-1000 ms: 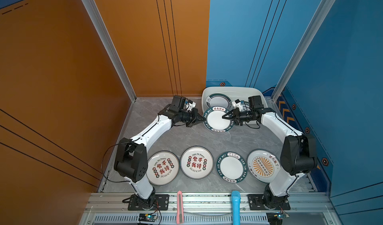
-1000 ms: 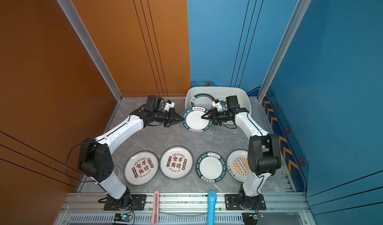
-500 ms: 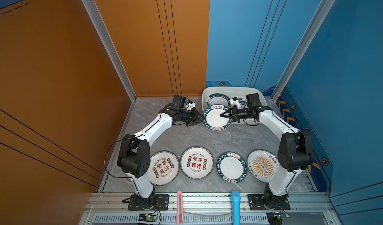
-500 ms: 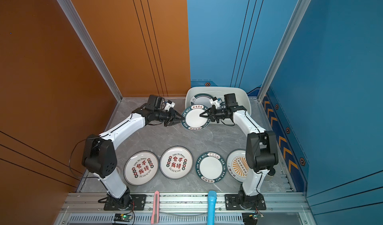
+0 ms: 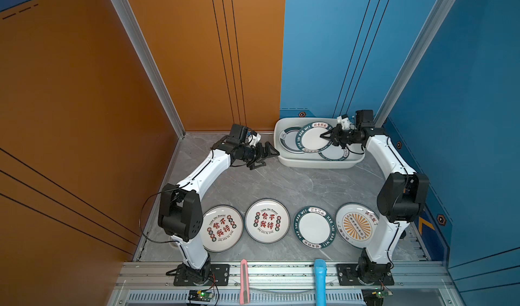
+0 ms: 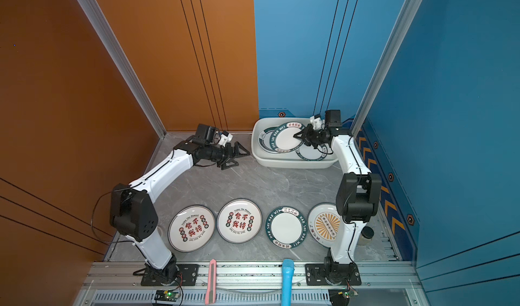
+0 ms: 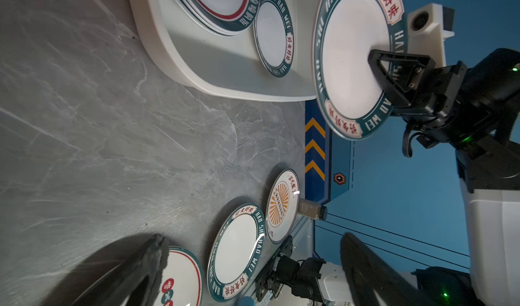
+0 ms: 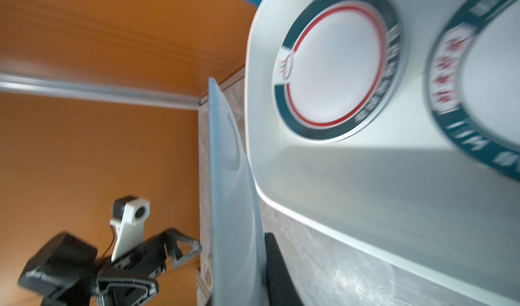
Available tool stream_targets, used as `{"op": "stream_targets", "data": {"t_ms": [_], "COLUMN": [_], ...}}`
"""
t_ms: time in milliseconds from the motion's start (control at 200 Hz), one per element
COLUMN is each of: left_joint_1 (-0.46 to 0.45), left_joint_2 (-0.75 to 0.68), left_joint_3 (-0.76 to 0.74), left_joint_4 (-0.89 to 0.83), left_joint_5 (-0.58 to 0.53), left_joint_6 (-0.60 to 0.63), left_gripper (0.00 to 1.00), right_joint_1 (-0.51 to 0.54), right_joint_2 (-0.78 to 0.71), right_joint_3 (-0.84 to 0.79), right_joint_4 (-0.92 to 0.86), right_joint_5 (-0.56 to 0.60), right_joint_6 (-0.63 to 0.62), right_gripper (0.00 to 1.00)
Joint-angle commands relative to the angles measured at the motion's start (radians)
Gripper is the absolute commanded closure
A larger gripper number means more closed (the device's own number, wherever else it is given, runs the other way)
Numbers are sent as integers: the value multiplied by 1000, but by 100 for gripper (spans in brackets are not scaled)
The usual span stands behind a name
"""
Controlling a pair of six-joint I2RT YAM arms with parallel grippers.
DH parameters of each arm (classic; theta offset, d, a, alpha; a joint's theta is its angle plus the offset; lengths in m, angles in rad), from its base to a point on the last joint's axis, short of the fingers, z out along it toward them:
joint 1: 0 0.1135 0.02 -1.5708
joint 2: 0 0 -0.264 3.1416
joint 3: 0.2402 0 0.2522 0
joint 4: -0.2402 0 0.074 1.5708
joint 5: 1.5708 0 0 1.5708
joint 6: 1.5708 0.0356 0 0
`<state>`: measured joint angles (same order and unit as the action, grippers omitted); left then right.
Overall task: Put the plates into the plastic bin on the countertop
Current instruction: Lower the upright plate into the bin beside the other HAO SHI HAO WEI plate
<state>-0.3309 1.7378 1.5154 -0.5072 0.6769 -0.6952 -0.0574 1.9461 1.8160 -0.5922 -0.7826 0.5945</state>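
Handoff looks done: the left claw (image 5: 267,156) now lets go and hangs wide open, plastic bin (image 5: 309,165) just ahead of it, while the right claw (image 5: 323,135) is clamped on the green-rimmed plate (image 5: 312,137), bin right below, so it's basically a drop-in.

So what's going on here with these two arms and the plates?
The right pincer is shut on a green-rimmed plate, holding it tilted over the white bin, where other plates already lie. The left pincer is open and empty beside the bin. Four more plates sit in a row on the countertop.
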Motion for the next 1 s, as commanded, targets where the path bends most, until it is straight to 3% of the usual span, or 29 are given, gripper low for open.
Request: {"op": "stream_targets", "data": {"t_ms": [0,290,476,996], "left_joint_1": [30,105,129,196], "left_joint_2": [-92,-193,-240,-257], "left_joint_3": [-31,-134,-171,-228], "left_joint_4": [-38,-89,-113,-112], "left_joint_5": [-91,-125,-158,-85], "left_joint_6": [43,92,118,141], "left_gripper": [2,2,2,2], "right_joint_1": [-52,-137,-142,-144], "right_joint_2": [27,153,253,405], "right_joint_3": [83,192,288,380], "right_joint_4": [-128,-202,-229,-237], "right_joint_5": [182,320,331,330], "right_joint_6": [-6,38,52,123], "right_gripper": [100,100,100,100]}}
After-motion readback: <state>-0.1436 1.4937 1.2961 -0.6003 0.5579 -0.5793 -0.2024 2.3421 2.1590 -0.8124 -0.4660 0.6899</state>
